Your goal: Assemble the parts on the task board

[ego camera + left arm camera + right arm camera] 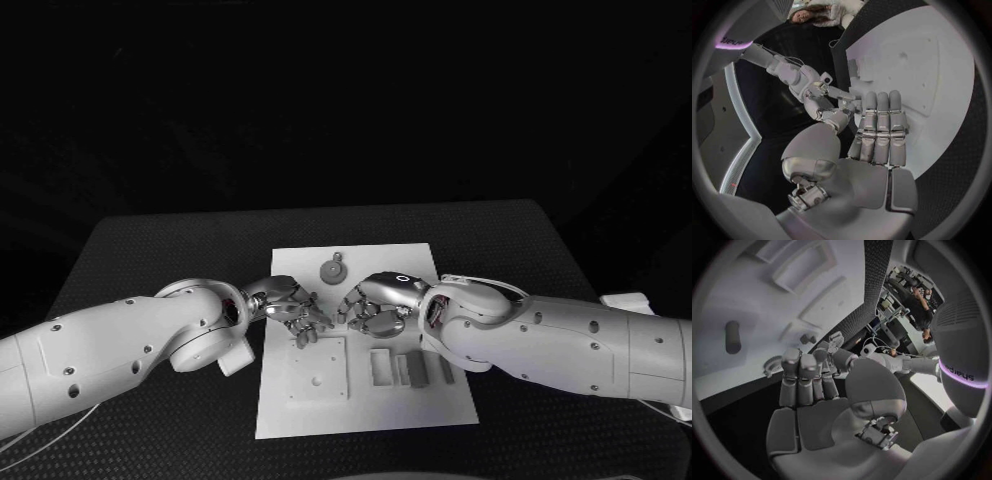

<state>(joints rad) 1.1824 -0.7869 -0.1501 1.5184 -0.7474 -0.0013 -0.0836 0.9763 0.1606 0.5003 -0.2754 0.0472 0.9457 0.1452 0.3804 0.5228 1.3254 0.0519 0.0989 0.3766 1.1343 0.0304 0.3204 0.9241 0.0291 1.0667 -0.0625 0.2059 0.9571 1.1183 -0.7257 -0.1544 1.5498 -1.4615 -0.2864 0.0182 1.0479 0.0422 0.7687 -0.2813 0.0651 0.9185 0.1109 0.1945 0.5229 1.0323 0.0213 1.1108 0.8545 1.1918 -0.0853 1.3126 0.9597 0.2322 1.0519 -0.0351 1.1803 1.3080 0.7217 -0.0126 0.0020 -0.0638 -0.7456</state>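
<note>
Head view: both hands, left (289, 305) and right (378, 303), meet over task board (368, 400); grips unclear.

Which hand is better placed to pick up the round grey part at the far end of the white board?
Probably the right hand: it hovers slightly closer to the round grey part.

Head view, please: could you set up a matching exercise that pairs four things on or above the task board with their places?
Things:
1. round grey part
2. grey blocks
3. square panel
4. left robot hand

Places on the task board, seen from the robot:
A. near end, right side
B. over its left edge
C. far end
D. near end, left side

Pairs: 1-C, 2-A, 3-D, 4-B.
</note>
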